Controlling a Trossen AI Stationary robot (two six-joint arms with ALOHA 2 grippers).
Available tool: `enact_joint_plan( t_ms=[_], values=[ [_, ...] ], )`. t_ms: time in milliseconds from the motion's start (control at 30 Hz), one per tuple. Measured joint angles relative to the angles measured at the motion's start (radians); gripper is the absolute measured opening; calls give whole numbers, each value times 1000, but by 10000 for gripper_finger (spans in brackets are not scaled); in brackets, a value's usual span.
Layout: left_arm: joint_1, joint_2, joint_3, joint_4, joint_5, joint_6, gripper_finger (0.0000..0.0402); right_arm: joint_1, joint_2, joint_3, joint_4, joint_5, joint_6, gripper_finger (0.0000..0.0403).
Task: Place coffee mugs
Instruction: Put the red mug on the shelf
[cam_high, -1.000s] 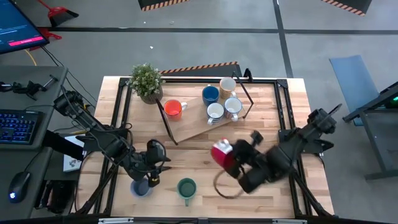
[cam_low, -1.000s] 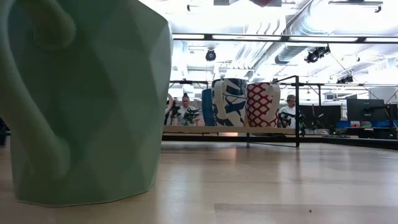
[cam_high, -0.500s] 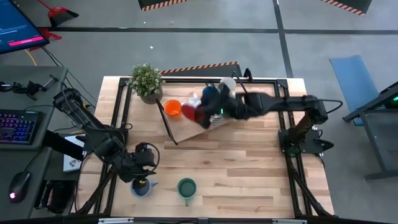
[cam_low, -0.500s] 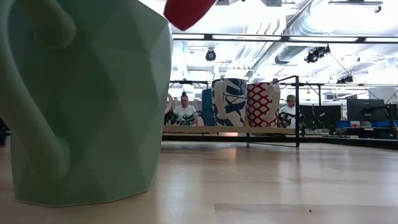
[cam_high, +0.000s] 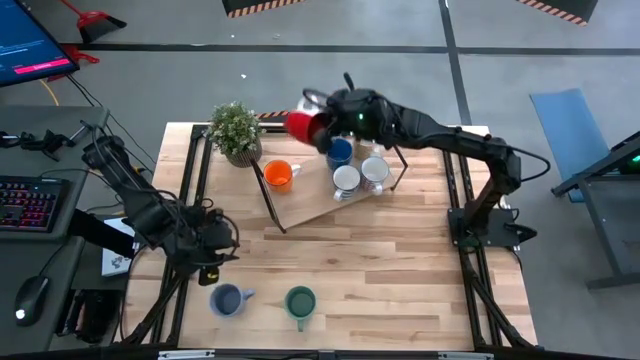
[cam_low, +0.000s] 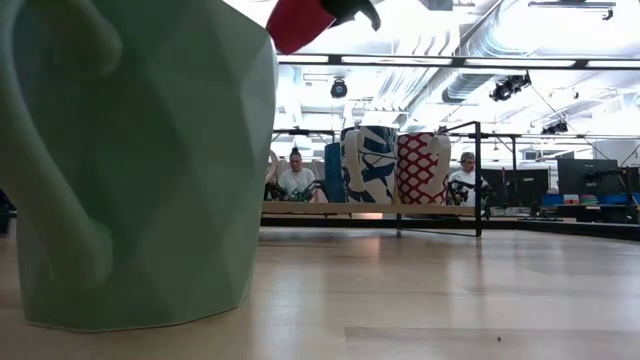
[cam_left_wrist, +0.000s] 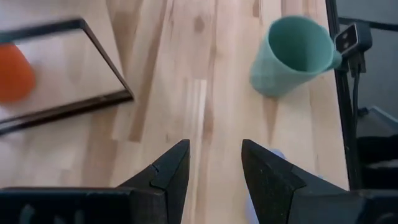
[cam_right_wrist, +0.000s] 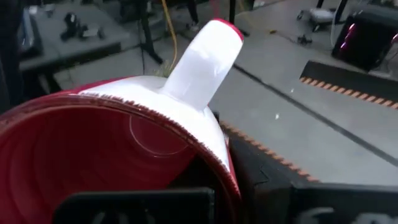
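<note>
Right hand: closed on red mug, held in the air over the counter's far edge, near the plant.
Red mug, right wrist view: tipped, red inside, white outside, handle pointing away.
Left hand: fingers apart, empty, well above the counter near its left front.
Near left hand: grey-blue mug and green mug, on the front edge.
Board: carries orange mug, blue mug, 2 white mugs.
Plant: far left corner.
</note>
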Motion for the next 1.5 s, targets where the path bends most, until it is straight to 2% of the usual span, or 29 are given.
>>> enact_joint_plan(
  t_ms=[133,333,367,467,633,833,1500],
  values=[
    [2,-25,0,-1,-26,32,133,-34,70,148,-48,-11,-52,0],
    [1,-41,0,-8,-29,66,133,-70,280,516,-477,-51,-58,0],
    [2,-41,0,-9,-30,70,133,-75,299,525,-500,-61,-58,0],
    [1,-41,0,-12,-30,75,133,-89,283,420,-479,-165,-35,0],
    [1,-41,0,-14,-33,82,133,-87,281,351,-515,-175,-3,0],
    [1,-40,0,-14,-38,82,133,-60,289,346,-571,-178,27,0],
    [1,-40,0,-9,-38,82,133,100,448,345,-672,-177,66,0]
  ],
)
